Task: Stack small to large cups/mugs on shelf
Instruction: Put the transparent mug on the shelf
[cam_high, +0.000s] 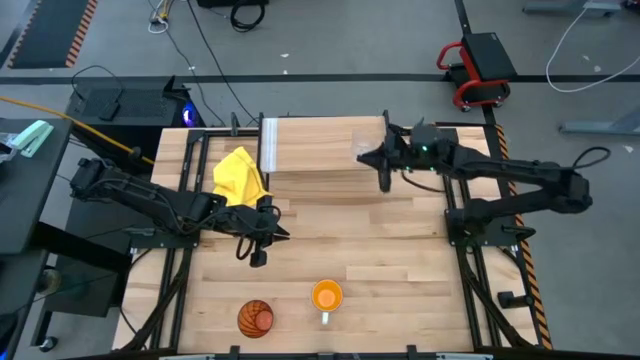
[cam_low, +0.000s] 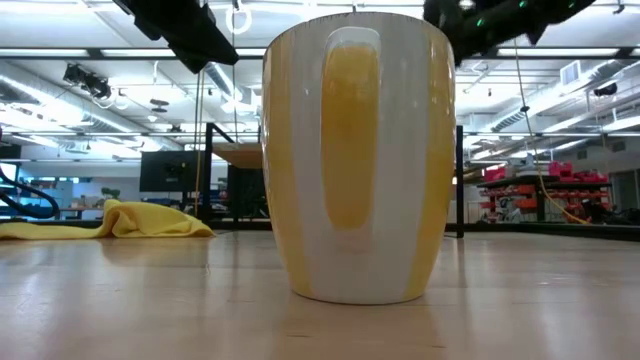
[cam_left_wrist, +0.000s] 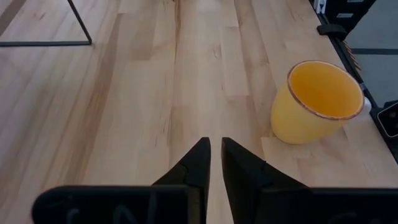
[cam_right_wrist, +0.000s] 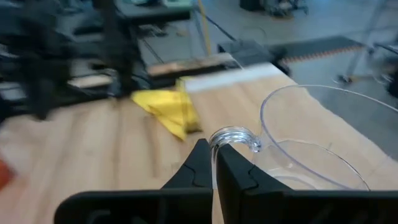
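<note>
Shelf (cam_high: 320, 145) at table's far edge. Yellow cloth (cam_high: 240, 175) beside it. Ribbed tumbler (cam_high: 255, 318) and orange mug (cam_high: 326, 296) near front edge; mug fills low view. Right wrist view best reveals clear cup (cam_right_wrist: 311, 149), handle pinched by right gripper (cam_right_wrist: 214, 149) over shelf. Left gripper (cam_left_wrist: 215, 152) mid-table, narrow, empty.

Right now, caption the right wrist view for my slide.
Right pincer shut on the clear cup's handle above the shelf, yellow cloth beyond.
</note>
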